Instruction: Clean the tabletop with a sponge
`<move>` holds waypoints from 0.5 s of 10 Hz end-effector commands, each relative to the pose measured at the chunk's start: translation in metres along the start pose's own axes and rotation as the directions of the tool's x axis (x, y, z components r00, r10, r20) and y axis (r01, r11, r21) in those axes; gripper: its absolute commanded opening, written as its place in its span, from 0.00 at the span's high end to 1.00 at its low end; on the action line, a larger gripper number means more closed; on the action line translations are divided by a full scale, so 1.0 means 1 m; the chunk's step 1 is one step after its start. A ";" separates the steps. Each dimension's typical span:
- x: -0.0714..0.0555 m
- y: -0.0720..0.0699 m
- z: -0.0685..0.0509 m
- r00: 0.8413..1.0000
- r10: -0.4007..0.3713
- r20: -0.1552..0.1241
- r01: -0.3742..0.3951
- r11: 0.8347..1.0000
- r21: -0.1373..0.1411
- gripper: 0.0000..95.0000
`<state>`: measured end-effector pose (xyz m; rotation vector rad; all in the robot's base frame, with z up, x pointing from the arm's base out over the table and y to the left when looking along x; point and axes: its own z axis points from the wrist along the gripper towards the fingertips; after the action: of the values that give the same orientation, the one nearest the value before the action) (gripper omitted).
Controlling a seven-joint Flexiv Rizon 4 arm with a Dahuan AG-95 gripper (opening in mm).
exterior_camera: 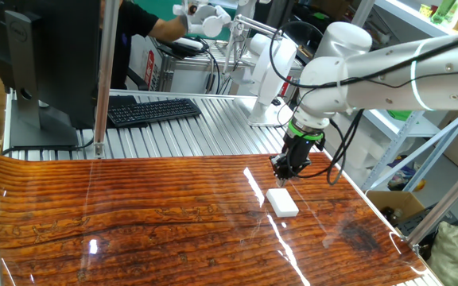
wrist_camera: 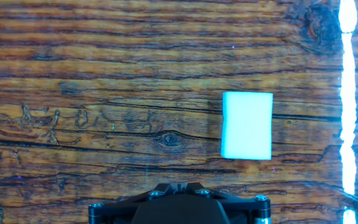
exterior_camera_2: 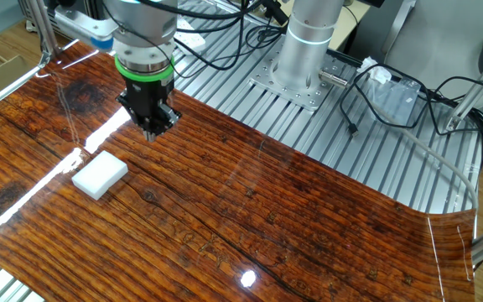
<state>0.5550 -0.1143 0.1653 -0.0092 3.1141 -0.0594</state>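
Note:
The white sponge lies flat on the glossy reddish-brown tabletop, near its right side. It also shows in the other fixed view and in the hand view, right of centre. My gripper hangs well above the tabletop, just behind the sponge and apart from it. In the other fixed view the gripper points straight down with its fingers together and nothing between them. In the hand view the gripper shows at the bottom edge, jaws closed, over bare wood.
Ribbed silver metal surface lies behind the wood, with a black keyboard and monitor. The arm's base and cables stand on the metal. A person's bare arm is at the back. A bright reflection streaks the wood.

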 end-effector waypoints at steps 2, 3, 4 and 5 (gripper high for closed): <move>0.001 0.000 0.000 1.000 0.006 -0.002 -0.006 1.000 -0.004 1.00; 0.001 0.000 0.000 1.000 0.007 -0.001 -0.007 1.000 -0.007 1.00; 0.001 0.000 0.000 1.000 0.006 -0.002 -0.006 1.000 -0.006 1.00; 0.001 0.000 0.000 1.000 0.012 -0.003 -0.012 1.000 -0.006 1.00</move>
<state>0.5565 -0.1147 0.1643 0.0116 3.1198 -0.0471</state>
